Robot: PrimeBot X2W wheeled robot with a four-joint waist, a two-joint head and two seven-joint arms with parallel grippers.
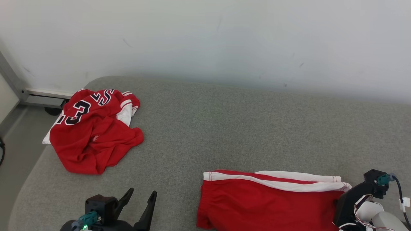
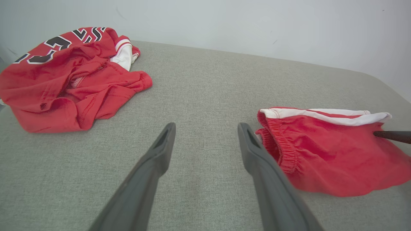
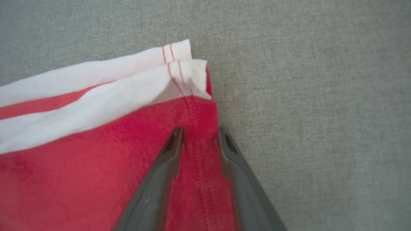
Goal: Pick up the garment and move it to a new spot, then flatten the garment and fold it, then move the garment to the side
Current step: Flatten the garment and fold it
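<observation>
The garment (image 1: 269,202) is a pair of red shorts with white side stripes, lying flat at the front right of the grey cushion (image 1: 240,128). My right gripper (image 3: 199,131) points down onto its right hem corner. Its fingers stand partly closed, with the red hem of the garment (image 3: 96,160) between them, one finger on the cloth and the other at the cloth's edge. In the left wrist view one of its fingers (image 2: 391,135) touches the garment (image 2: 327,160). My left gripper (image 1: 143,194) hovers open and holds nothing, left of the shorts; its fingers frame bare cushion at the left gripper (image 2: 207,126).
A crumpled red jersey (image 1: 93,134) with black-and-white numbers lies at the cushion's back left, also the jersey (image 2: 67,80). A pale wall runs behind the cushion. The floor and a baseboard (image 1: 45,94) show at the far left.
</observation>
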